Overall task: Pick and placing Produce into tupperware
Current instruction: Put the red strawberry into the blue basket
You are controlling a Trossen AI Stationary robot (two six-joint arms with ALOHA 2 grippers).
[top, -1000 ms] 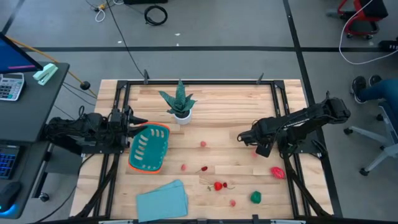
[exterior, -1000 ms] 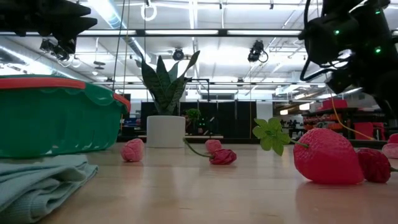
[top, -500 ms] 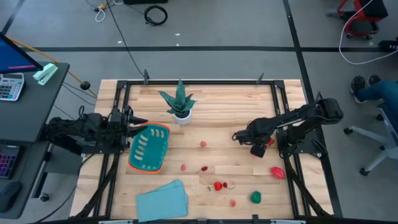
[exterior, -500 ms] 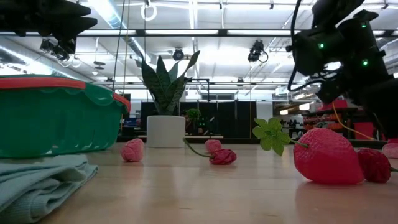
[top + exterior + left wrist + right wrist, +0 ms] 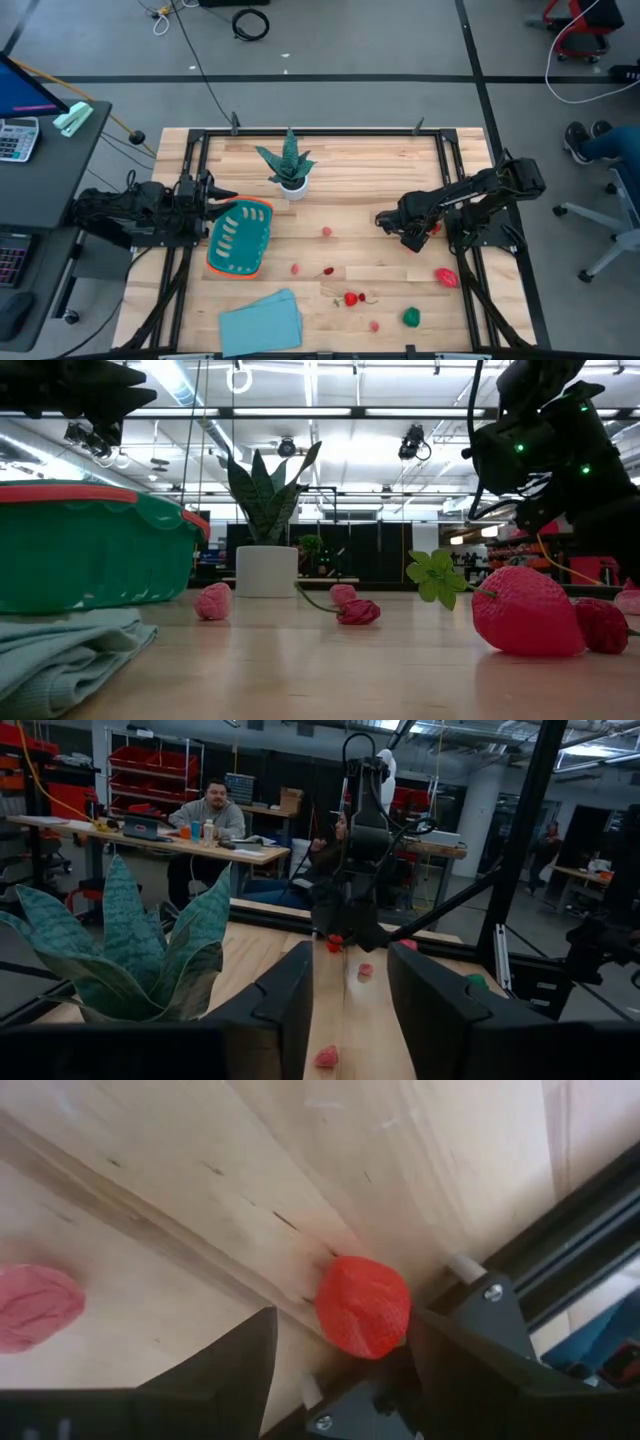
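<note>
Right gripper point(image 5: 384, 221): positioned over the right half of the table point(image 5: 370, 170), fingers point(image 5: 225, 1370) pointing mostly down at the table. In the right wrist view the jaws stand open with a wide gap. A red round Produce piece point(image 5: 363, 1306) shows in that gap, against the black frame rail point(image 5: 560, 1270); whether the piece is gripped or merely seen past the fingers cannot be told. A flatter pink piece point(image 5: 35, 1308) lies outside one finger, well apart from the red one.

Left gripper point(image 5: 222, 195): parked at the left table edge, just beside the near corner of the tupperware point(image 5: 241, 238). In the left wrist view the fingers point(image 5: 285, 1010) are spread apart with nothing between them — only bare board and, along the gap, several small red and pink pieces point(image 5: 327, 1057).

Produce locations: a pink piece point(image 5: 327, 232) toward the table centre, two small red pieces point(image 5: 296, 268) and point(image 5: 329, 270) beyond it, a strawberry with a green stalk point(image 5: 351, 298), a pink piece point(image 5: 375, 325), a green piece point(image 5: 411, 317) and a larger red piece point(image 5: 446, 277) by the right rail. None lies in the tupperware.

View differences: the low view shows the strawberry point(image 5: 528, 610) large in front and the tupperware wall point(image 5: 95, 555) above a folded light-blue cloth point(image 5: 60, 650) — the high view shows that cloth point(image 5: 260, 322) as a flat sheet. The potted plant point(image 5: 288, 165) stands behind the tupperware. Only the left wrist view shows the seated people point(image 5: 208, 812) at a bench beyond the table.
</note>
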